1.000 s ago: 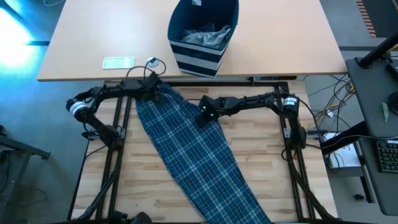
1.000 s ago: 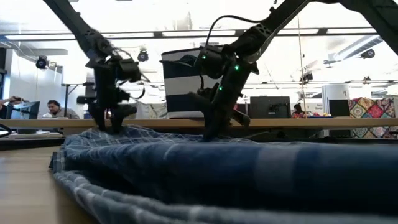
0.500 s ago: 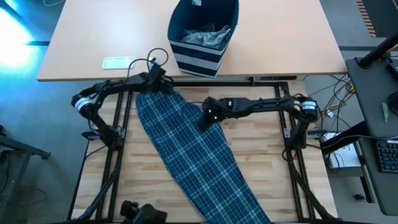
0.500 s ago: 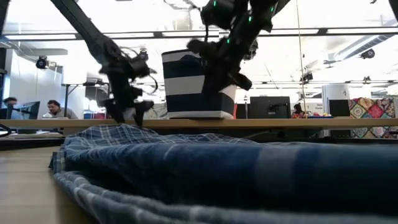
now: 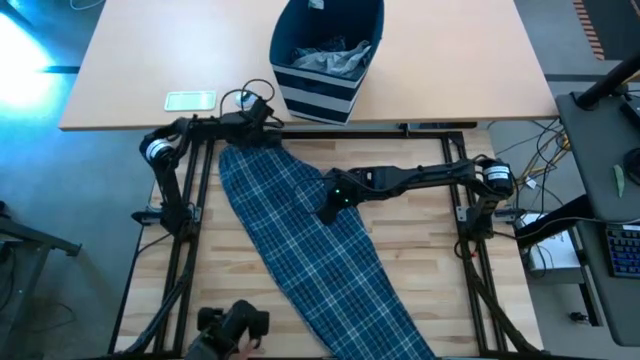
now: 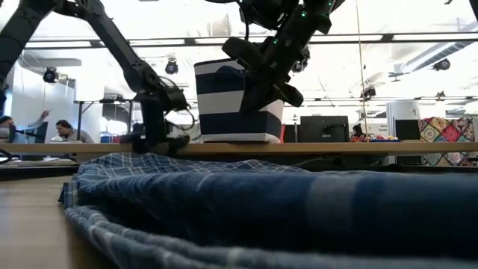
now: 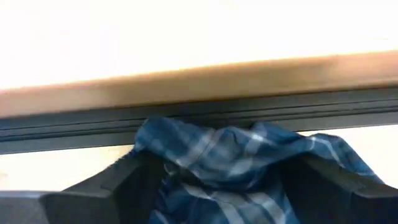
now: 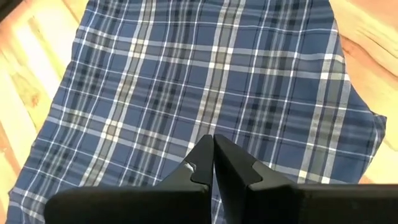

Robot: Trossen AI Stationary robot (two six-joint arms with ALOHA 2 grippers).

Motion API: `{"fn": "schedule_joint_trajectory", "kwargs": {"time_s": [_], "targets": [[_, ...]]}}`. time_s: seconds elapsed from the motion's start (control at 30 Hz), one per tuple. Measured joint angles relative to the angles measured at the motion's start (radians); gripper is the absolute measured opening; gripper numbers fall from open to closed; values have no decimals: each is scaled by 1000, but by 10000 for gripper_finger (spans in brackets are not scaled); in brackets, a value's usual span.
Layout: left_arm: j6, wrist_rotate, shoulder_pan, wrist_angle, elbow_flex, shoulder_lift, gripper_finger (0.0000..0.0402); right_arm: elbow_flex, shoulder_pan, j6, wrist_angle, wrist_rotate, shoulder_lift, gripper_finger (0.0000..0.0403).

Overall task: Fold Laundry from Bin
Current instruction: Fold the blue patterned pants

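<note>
Right, blue-and-white plaid cloth trousers [image 5: 305, 235] are spread flat on the wooden table [image 5: 420, 270], likely for folding. Left gripper [image 5: 262, 133] sits low at their far corner, fingers spread with bunched fabric between. Right gripper [image 5: 327, 207] hangs above mid-cloth, arm stretched, closed, holding nothing. Striped navy fabric bin [image 5: 325, 55] stands beyond both.

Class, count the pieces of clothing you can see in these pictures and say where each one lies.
2. The plaid trousers lie spread diagonally across the table. A grey garment sits crumpled in the bin on the desk behind. More may be hidden beneath it.
</note>
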Motion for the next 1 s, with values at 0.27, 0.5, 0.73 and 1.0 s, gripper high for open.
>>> {"fn": "schedule_joint_trajectory", "kwargs": {"time_s": [0.27, 0.5, 0.73, 1.0], "targets": [[72, 2, -15, -22, -14, -169, 286, 0, -4, -42, 0, 20, 3, 9], [37, -19, -121, -17, -194, -328, 286, -3, -12, -54, 0, 24, 3, 9], [-114, -87, -154, 46, -437, -414, 286, -4, -11, -46, 0, 22, 3, 9], [-127, -123, -142, 26, -459, -323, 287, -5, -11, -56, 0, 16, 4, 9]]}}
